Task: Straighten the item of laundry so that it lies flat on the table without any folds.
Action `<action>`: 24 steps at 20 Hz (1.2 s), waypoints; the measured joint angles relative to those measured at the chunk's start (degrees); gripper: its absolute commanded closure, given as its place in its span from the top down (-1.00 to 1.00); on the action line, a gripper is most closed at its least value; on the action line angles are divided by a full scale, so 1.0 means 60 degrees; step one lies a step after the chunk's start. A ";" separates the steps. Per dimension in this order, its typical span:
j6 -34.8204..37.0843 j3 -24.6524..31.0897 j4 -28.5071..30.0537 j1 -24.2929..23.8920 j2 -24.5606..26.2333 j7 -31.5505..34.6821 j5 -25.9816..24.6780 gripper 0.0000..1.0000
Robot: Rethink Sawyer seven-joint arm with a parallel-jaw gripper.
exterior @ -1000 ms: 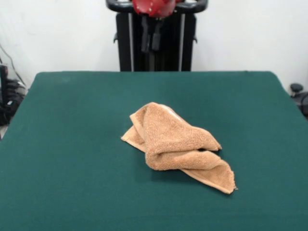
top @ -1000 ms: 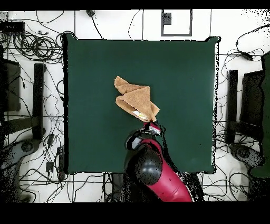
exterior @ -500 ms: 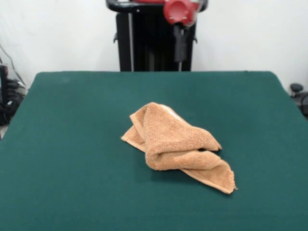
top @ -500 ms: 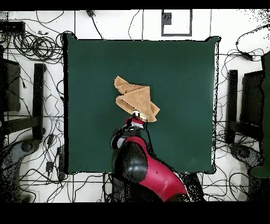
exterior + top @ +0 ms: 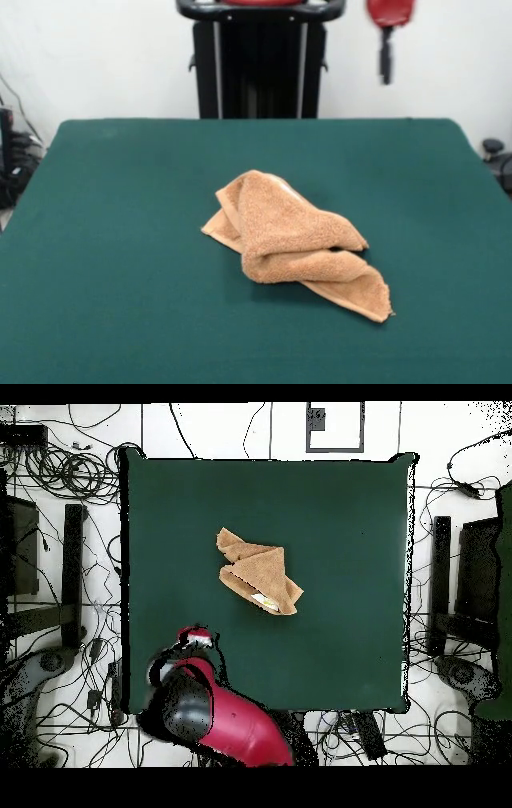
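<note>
Front view: the towel (image 5: pixel 294 244) lay crumpled near the middle of the table (image 5: pixel 120 240), well clear of every edge. It was folded over itself several times — a thick rolled fold ran across its near side, a rounded hump rose toward the far edge, and one flat hemmed corner stuck out toward the near right corner of the table. A second hemmed edge showed at the towel's left, lying flat on the green cloth. The gripper (image 5: pixel 386 68) hung high over the table, inside its far edge, toward the far right corner, a dark narrow shape below a red wrist, well apart from the towel and touching nothing; whether its jaws were parted or closed could not be told. Overhead view: the towel (image 5: pixel 258 572) sat a little left of the table's centre, a rough triangle with one pointed flap toward the upper left and a small pale patch showing at its lower edge. The red and black arm (image 5: pixel 210 719) lay over the table's (image 5: pixel 350 514) bottom left corner, and the gripper (image 5: pixel 197 636) sat just inside that corner — well apart from the towel, holding nothing.
</note>
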 measured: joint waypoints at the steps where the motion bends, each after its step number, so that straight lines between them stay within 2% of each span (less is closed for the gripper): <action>1: 0.0290 -0.0175 -0.0075 0.0268 0.0011 0.0000 0.0000 1.00; 3: 0.1430 -0.0838 -0.0390 0.1221 0.0100 0.0000 -0.0006 1.00; 5: 0.1780 -0.1217 -0.0575 0.1581 0.0226 0.0000 -0.0010 1.00; 9: 0.1678 -0.1656 -0.0805 0.1606 0.0471 0.0000 -0.0008 1.00; 13: 0.1491 -0.2183 -0.1141 0.1256 0.0849 0.0000 -0.0008 1.00; 24: 0.1481 -0.2944 -0.1787 0.0861 0.1796 0.0000 -0.0008 1.00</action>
